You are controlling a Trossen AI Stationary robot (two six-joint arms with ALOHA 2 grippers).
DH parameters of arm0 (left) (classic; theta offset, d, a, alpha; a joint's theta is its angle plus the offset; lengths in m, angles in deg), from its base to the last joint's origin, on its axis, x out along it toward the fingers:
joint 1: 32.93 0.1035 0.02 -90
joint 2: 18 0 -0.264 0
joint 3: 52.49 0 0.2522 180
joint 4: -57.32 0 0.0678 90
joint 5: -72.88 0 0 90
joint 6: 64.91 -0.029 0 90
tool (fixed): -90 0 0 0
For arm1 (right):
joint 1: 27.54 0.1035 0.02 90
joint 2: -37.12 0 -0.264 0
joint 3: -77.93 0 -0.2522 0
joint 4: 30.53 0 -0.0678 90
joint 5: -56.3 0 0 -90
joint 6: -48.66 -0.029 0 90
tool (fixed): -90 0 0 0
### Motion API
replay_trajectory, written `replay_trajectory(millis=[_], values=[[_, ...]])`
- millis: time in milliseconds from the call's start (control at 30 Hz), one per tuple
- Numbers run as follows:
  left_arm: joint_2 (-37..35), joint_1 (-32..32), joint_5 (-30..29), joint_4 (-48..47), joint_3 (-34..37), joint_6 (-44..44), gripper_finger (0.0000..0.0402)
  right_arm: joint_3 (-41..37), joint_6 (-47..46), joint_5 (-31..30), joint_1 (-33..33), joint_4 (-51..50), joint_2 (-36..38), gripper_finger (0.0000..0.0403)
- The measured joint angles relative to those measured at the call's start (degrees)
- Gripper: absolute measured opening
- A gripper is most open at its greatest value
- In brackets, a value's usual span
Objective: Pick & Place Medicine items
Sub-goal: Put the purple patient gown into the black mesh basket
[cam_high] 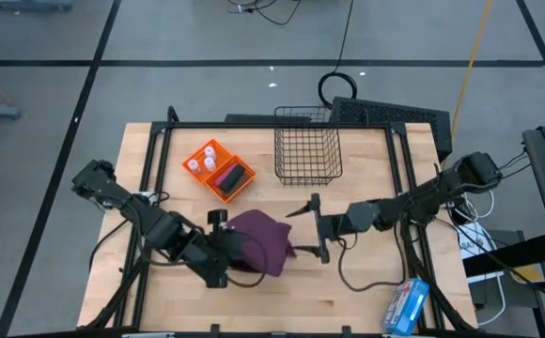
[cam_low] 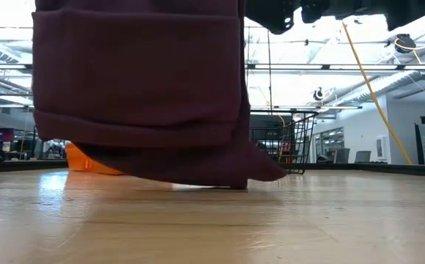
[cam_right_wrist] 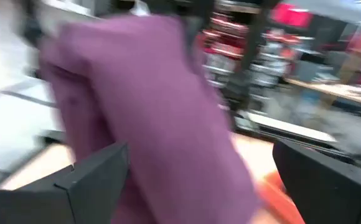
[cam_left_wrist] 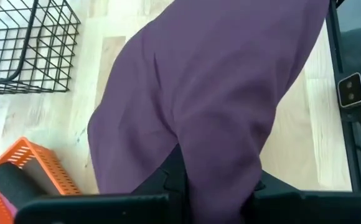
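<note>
Your left gripper is clamped on the maroon cloth. Your right gripper, at the cloth's 3 o'clock, has fingers apart. The medicine bottles sit in the orange tray, at the cloth's 11 o'clock.

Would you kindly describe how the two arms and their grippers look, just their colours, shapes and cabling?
Both arms are dark, nearly black, built of chunky jointed segments. The left arm and right arm each end in a two-finger gripper: the left gripper and the right gripper, with flat, angular black fingers. A thin dark cable loops under the right arm. No markings are visible.
</note>
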Motion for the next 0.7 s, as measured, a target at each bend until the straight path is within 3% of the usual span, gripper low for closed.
replay_trajectory(millis=[133,300,500,700], values=[[0.0,2.0,2.1,-0.1,0.0,-2.7,0.0050,0.0,-3.5,11.5,-3.3,0.0,0.0,0.0381],[0.0,4.5,3.3,0.0,0.0,-5.9,0.0050,0.0,-2.4,13.2,-5.1,1.2,-0.3,0.0381],[0.0,7.9,4.2,1.6,0.0,-7.2,0.0050,0.0,-2.6,19.8,-5.4,5.9,-4.3,0.0380],[0.0,11.1,3.7,2.7,0.0,-6.8,0.0050,0.0,-2.1,19.7,-4.4,7.4,-7.4,0.0380]])
